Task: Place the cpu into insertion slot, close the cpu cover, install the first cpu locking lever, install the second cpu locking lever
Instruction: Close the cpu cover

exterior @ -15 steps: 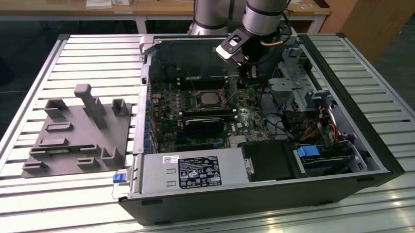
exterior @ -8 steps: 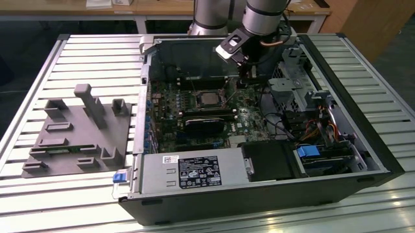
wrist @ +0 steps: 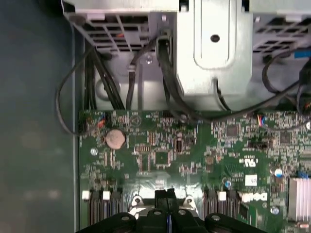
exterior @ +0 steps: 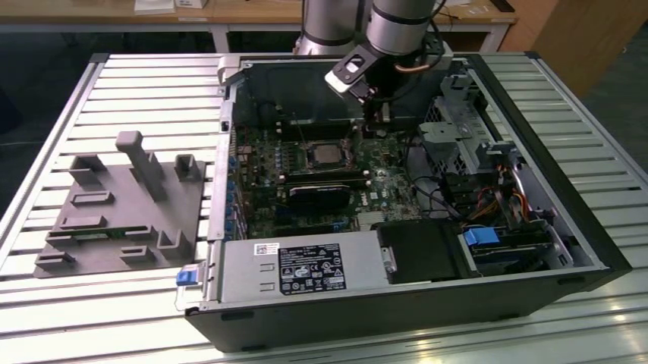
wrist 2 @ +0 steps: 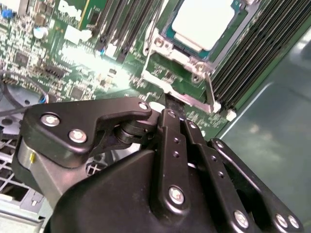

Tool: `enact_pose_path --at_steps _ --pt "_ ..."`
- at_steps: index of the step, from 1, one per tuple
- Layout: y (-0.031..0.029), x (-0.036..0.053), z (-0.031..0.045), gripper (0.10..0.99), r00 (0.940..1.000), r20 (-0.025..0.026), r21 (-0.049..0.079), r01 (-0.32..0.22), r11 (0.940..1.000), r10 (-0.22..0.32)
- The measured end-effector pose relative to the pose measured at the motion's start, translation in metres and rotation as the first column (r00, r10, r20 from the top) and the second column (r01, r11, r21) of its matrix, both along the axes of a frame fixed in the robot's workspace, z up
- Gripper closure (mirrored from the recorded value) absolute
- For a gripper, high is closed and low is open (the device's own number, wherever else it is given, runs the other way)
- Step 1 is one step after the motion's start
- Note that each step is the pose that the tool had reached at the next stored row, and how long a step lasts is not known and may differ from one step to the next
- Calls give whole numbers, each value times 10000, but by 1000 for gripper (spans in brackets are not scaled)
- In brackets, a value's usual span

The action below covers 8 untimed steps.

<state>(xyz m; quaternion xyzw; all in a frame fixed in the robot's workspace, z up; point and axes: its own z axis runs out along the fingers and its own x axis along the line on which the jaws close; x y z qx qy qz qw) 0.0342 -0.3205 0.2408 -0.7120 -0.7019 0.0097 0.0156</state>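
The open computer case [exterior: 405,303] lies on the slatted table [exterior: 102,318], with its motherboard [exterior: 395,182] facing up. In the exterior view the arm [exterior: 400,23] reaches in from 12 o'clock and tips downward. It sets the gripper [exterior: 378,117] at about 1 o'clock of the insertion slot [exterior: 303,157], just beside its rim. The gripper is narrow, fingers pressed together, with nothing seen between them. The first step looks done: the cpu [wrist 2: 201,22] sits in the slot. The cpu cover [wrist 2: 158,46] seems to lie down around it. Whether either locking lever is latched I cannot tell.
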Motion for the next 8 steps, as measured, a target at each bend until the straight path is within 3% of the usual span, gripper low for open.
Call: enact_pose_path --at_steps 8 --pt "2 -165 0 984 9999 115 0 0 10000 0"
